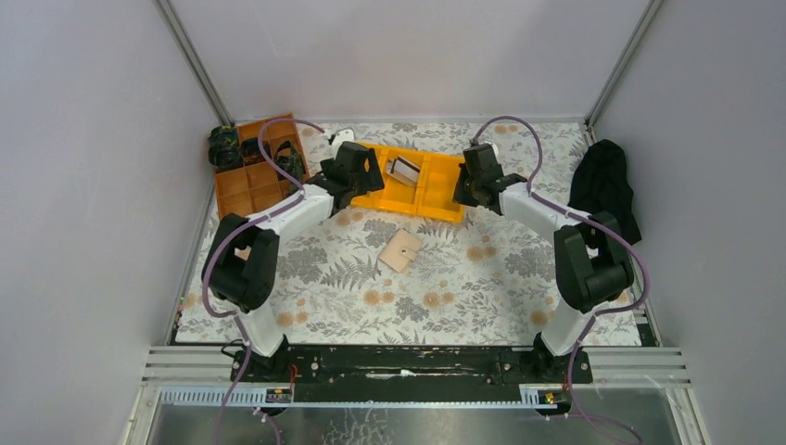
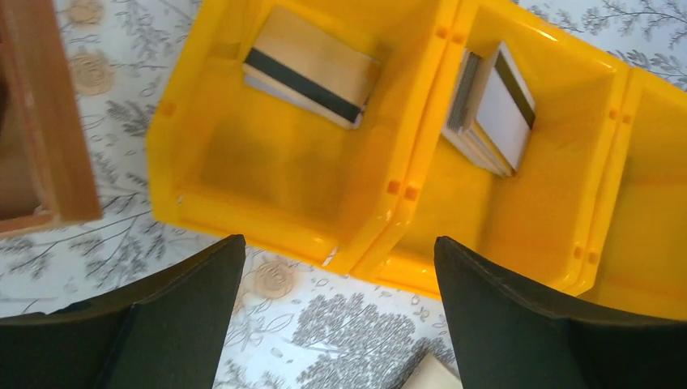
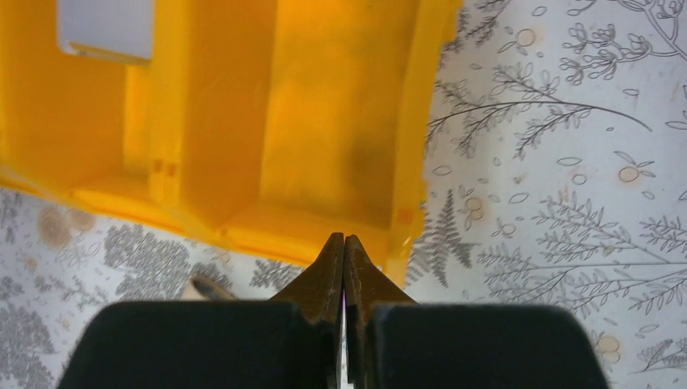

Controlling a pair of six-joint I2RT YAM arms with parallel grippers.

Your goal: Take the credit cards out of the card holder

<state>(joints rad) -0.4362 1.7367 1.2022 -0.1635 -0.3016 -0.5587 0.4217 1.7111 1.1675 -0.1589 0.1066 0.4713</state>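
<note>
The tan card holder lies flat on the patterned table, in front of the yellow bin and apart from both grippers. Credit cards lie in the bin. In the left wrist view a stack with a dark stripe is in one compartment and a leaning stack in the compartment beside it. My left gripper is open and empty at the bin's left end. My right gripper is shut and empty at the bin's right end. A corner of the holder shows below.
An orange-brown divided tray stands at the back left, with black items in its far compartments. A black cloth lies at the right edge. Grey walls close in both sides and the back.
</note>
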